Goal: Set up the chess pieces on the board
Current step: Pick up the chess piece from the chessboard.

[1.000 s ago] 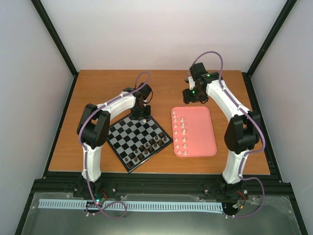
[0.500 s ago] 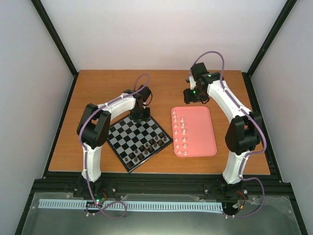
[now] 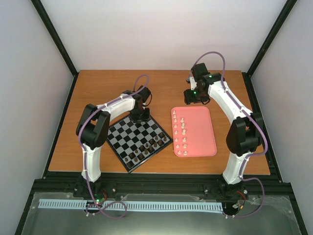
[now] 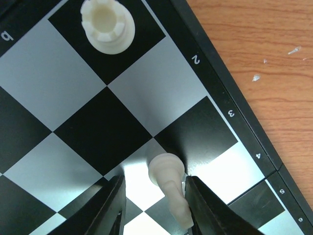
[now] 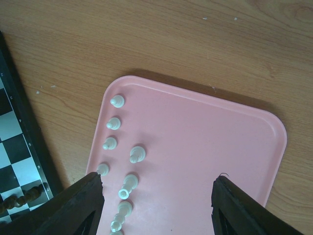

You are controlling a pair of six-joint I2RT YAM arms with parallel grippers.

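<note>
Still, the left hand straddles a white piece.

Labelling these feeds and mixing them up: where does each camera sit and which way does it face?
Top external: fixed above and behind the robot, looking down on the table; left arm and right arm show.
Left wrist: on the left arm, facing down at the board corner; left gripper at bottom, a chess piece between its fingers.
Right wrist: on the right arm, facing down at the pink tray; right gripper open at bottom.
Shared: all three show the board; top and right wrist share the pink tray.
</note>
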